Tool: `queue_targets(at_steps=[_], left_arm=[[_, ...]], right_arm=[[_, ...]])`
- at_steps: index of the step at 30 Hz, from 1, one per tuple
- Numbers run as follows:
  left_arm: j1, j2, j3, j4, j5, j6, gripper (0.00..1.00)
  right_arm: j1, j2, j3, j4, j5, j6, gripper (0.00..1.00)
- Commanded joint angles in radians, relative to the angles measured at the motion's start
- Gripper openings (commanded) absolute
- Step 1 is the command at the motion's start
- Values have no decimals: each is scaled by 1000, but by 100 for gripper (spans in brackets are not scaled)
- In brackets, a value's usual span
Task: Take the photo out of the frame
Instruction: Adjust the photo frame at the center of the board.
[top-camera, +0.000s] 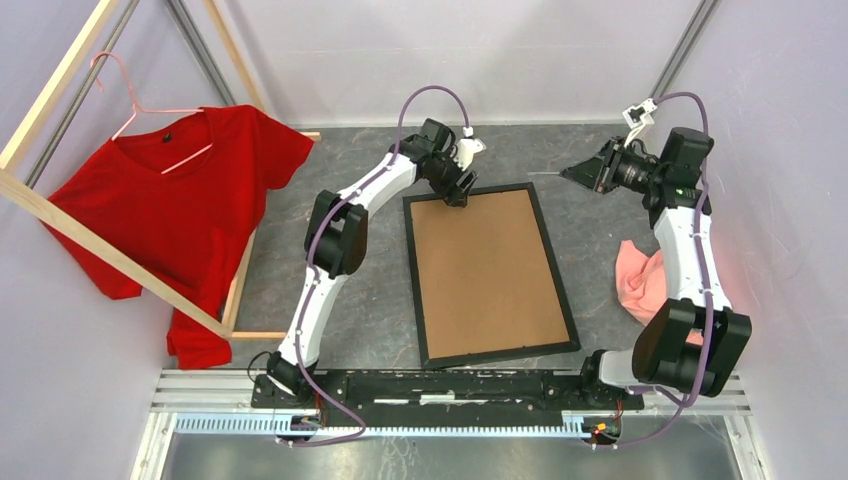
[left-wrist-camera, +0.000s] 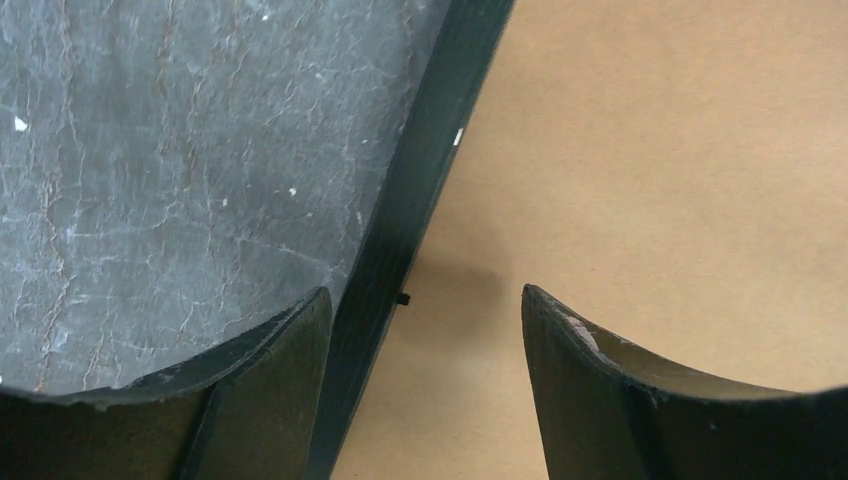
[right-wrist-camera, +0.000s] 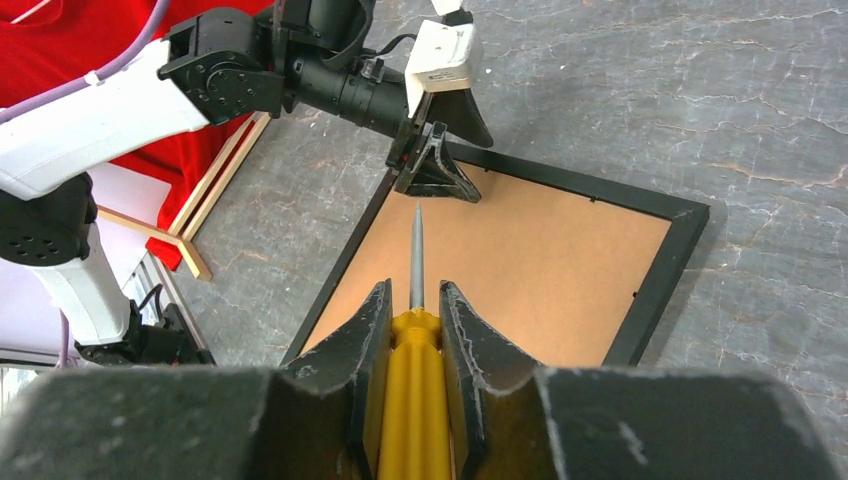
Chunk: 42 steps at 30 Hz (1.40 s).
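At the left a red T-shirt (top-camera: 190, 200) hangs on the pale wooden rack (top-camera: 60, 215), no part of this job. The left hand (left-wrist-camera: 425, 300) sits low over the far left corner of the frame (top-camera: 413, 280). Its fingers are apart, one over the bare bench (left-wrist-camera: 150, 150) and the other over the brown backing board (top-camera: 485, 270), with a small black tab (left-wrist-camera: 403, 298) at the rail's inner edge between them. The frame lies face down in the middle of the bench, so the photo is hidden beneath the board.

To the right, the right hand (right-wrist-camera: 412, 300) is clamped on a yellow-handled screwdriver (right-wrist-camera: 414, 400), held off the bench with its tip aimed toward that same corner. A pink cloth (top-camera: 640, 280) lies further right.

I judge the step in hand to be freeing the backing. Next the tabs need turning or prying aside before the board can lift.
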Motion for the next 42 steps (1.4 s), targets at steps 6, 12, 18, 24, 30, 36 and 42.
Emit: queue_targets(at_steps=[6,12,18,24,30,36,42], left_arm=[[7,48,72,100,-74,-25,76],[6,95,115,85,-77,-45,73],[11,114,108,45,-79,-56,60],[59,113,98,8,-145,-167,40],[134,62,21,13,-278,-245,39],[246,27,-28,4,-353,-351,38],[322,-46,-145,-13,-363,-474,39]], right_arm=[[-9,-43,-32,111,-44,65,0],[-12,-43,-43,125,-42,80,0],[-13,-47,-48,131,-43,85,0],[-14,-47,-54,143,-46,100,0],[-13,-45,-58,156,-48,116,0],[-14,-39,-60,161,-48,125,0],[-14,-33,-61,164,-50,134,0]])
